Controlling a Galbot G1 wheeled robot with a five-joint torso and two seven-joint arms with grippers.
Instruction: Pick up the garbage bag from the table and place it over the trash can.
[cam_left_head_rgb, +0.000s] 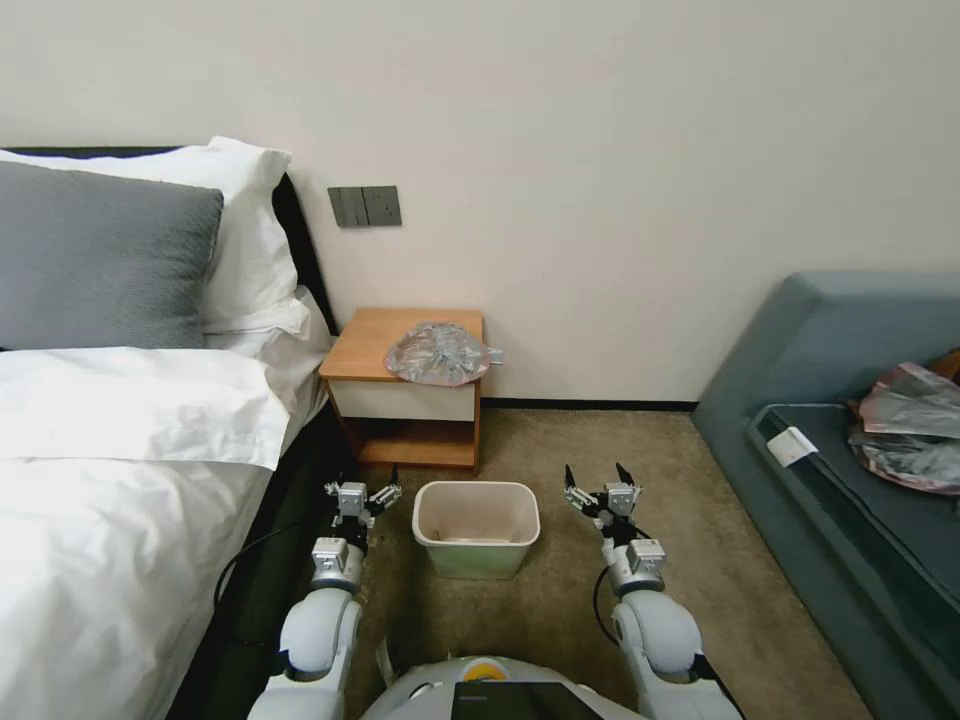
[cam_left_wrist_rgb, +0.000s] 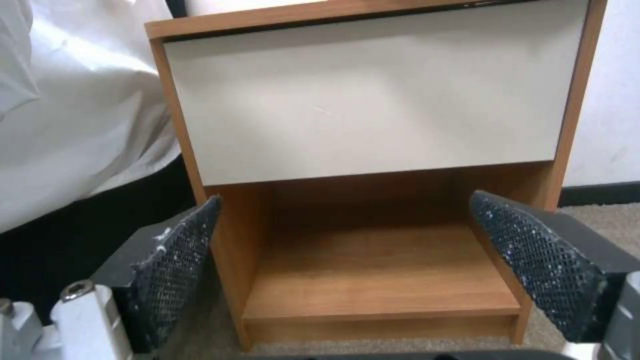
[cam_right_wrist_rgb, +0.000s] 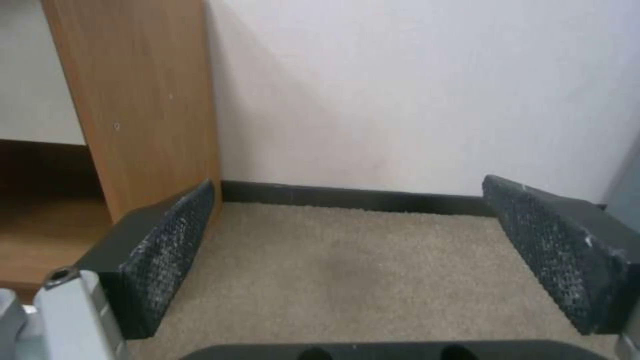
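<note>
The garbage bag (cam_left_head_rgb: 438, 353), crumpled grey plastic with a pinkish rim, lies on the right part of the table (cam_left_head_rgb: 372, 340), a small wooden nightstand against the wall. On the carpet in front of it stands the trash can (cam_left_head_rgb: 476, 526), cream with a pale green base and nothing inside. My left gripper (cam_left_head_rgb: 364, 491) hangs open just left of the can, low above the floor. My right gripper (cam_left_head_rgb: 598, 482) hangs open just right of it. In the left wrist view the table (cam_left_wrist_rgb: 373, 100) shows its white drawer front and lower shelf between the open fingers (cam_left_wrist_rgb: 177, 265).
A bed (cam_left_head_rgb: 120, 480) with white sheets and pillows runs along the left, close to my left arm. A blue-grey sofa (cam_left_head_rgb: 830, 420) on the right holds a heap of grey and pink bags (cam_left_head_rgb: 908, 428). Beige carpet (cam_left_head_rgb: 560, 440) lies between table and sofa.
</note>
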